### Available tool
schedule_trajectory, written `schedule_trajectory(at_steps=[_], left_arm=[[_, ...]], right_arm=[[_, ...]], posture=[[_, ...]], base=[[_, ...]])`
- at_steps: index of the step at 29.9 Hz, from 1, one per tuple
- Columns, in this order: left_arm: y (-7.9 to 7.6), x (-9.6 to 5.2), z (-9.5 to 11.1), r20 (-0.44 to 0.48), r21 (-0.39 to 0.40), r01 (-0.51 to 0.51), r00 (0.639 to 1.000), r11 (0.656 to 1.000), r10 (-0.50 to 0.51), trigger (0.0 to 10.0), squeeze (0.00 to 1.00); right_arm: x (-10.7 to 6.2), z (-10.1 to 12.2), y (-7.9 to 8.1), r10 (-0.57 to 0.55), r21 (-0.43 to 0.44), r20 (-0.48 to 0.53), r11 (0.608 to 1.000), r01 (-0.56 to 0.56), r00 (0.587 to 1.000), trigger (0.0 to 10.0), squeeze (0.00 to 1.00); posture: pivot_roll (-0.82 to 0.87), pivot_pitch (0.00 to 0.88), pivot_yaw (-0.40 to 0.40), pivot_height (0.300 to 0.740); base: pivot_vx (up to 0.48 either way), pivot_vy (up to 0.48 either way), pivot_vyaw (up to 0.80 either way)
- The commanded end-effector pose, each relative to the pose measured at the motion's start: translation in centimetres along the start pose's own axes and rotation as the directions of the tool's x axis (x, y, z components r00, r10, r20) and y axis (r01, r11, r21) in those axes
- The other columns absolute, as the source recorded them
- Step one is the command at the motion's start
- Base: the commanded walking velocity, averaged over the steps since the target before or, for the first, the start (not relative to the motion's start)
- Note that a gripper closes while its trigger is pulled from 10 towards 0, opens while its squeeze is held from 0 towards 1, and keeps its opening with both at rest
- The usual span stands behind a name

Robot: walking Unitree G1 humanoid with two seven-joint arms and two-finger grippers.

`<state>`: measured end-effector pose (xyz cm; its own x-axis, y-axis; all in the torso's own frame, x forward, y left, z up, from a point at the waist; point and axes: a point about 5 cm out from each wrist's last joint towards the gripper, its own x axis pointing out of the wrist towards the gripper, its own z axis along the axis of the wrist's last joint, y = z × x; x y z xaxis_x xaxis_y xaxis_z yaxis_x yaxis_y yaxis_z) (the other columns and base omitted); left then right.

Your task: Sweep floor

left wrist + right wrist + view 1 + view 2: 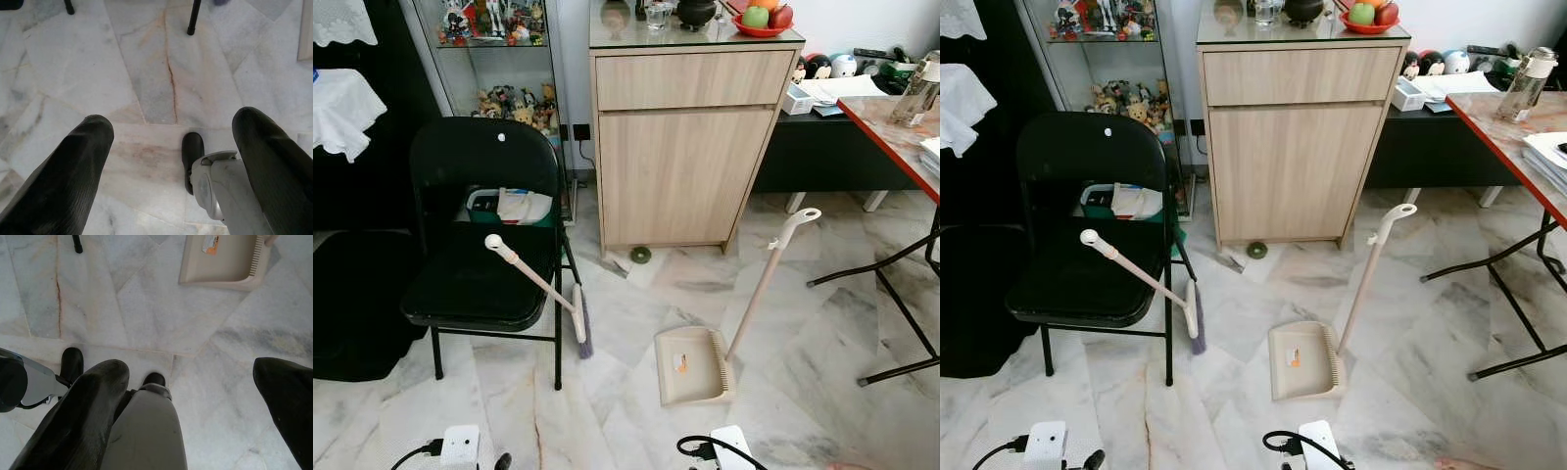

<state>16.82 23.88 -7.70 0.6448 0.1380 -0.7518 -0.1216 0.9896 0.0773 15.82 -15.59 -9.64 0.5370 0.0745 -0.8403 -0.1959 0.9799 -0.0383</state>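
A beige broom [540, 285] leans with its handle end on the seat of a black folding chair [475, 279]; its bristle head [581, 333] rests on the marble floor by the chair's front leg. To its right a beige dustpan [690, 364] lies flat on the floor with its long handle [767, 282] upright; it also shows in the right wrist view as the dustpan [222, 259]. A small green round thing [640, 255] and a scrap [614, 265] lie at the cabinet's foot. My left gripper [173, 120] and right gripper [193, 367] hang low over bare floor, both open and holding nothing.
A wooden cabinet [685, 157] stands straight ahead, with a glass display case [499, 59] to its left. A red-topped table [901, 127] with black legs [901, 313] is on the right. A green bin [509, 208] sits behind the chair. Open floor lies between me and the dustpan.
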Motion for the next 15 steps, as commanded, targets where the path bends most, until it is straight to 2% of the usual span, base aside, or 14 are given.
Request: schedule_trajectory(at_steps=[1,5,15], left_arm=[[-0.05,-0.06,-0.47,-0.031,0.004,0.004,1.000,1.000,-0.004,10.0,0.00],[-0.11,-0.12,-0.73,-0.045,0.018,0.023,0.999,1.000,-0.022,10.0,0.00],[0.34,-0.32,-1.25,-0.060,-0.004,0.005,0.998,1.000,-0.005,10.0,0.00]], right_arm=[[-0.05,-0.33,-0.04,-0.004,0.024,-0.015,1.000,0.005,1.000,10.0,0.00],[-0.07,-0.45,-0.05,-0.001,0.019,-0.022,1.000,0.001,1.000,10.0,0.00],[-0.12,-0.66,-0.06,0.003,0.032,-0.026,0.999,-0.003,1.000,10.0,0.00]], posture=[[0.00,0.032,0.004,0.740],[0.00,0.037,0.006,0.740],[0.01,0.053,0.003,0.740]], base=[[0.000,0.000,0.00],[0.000,0.000,0.00],[0.243,-0.230,0.00]])
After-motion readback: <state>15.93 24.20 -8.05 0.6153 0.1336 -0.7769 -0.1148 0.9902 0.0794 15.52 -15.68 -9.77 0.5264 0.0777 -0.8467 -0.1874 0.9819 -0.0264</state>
